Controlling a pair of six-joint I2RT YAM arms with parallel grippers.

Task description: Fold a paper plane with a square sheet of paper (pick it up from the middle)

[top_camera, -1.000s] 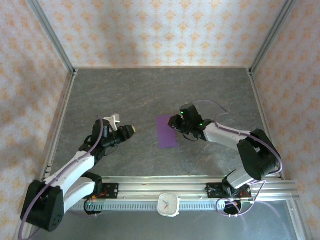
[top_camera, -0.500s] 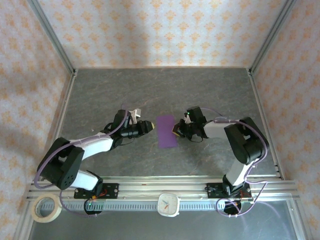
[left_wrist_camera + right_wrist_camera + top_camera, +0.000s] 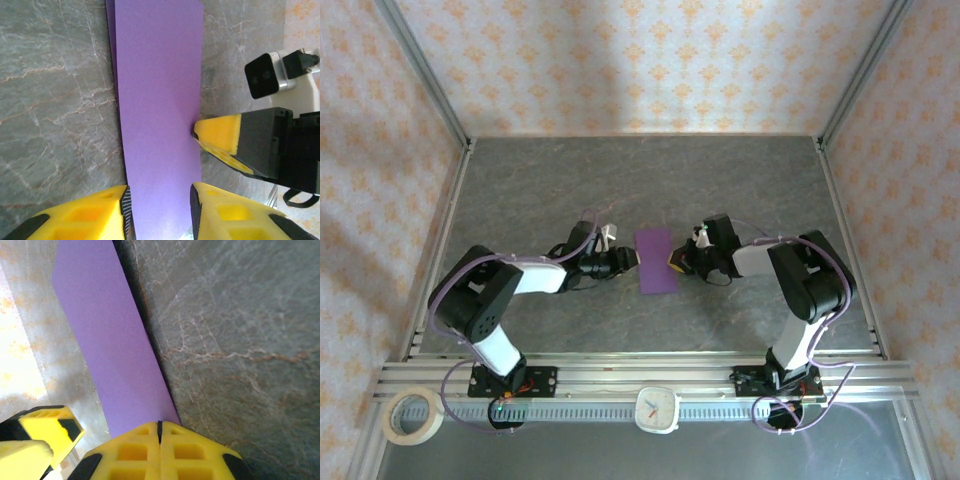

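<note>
At the middle of the table, the right gripper is seen pressed tight shut. The paper is pinched by its right long edge, about halfway along. In the right wrist view the two yellow pads are closed flush together, and the purple strip is seen running straight out from between them. A dark shadow is cast along that edge, so it cannot be told whether the edge is raised off the table.

Opposite, the left gripper is brought right up to the paper's left edge. Its jaws are held apart, and nothing is clamped. In the left wrist view the paper is seen passing between the two spread fingers. It cannot be told whether it is touched. The right gripper's yellow tip is seen meeting the far edge there.

The paper is laid out as a narrow purple rectangle, its long sides pointing away from the arm bases. A second layer is glimpsed along one long side.

Both arms are stretched inward, so that the two grippers are faced across the strip. At the near edge, a clock is mounted on the rail. A roll of tape is left at the left corner.
</note>
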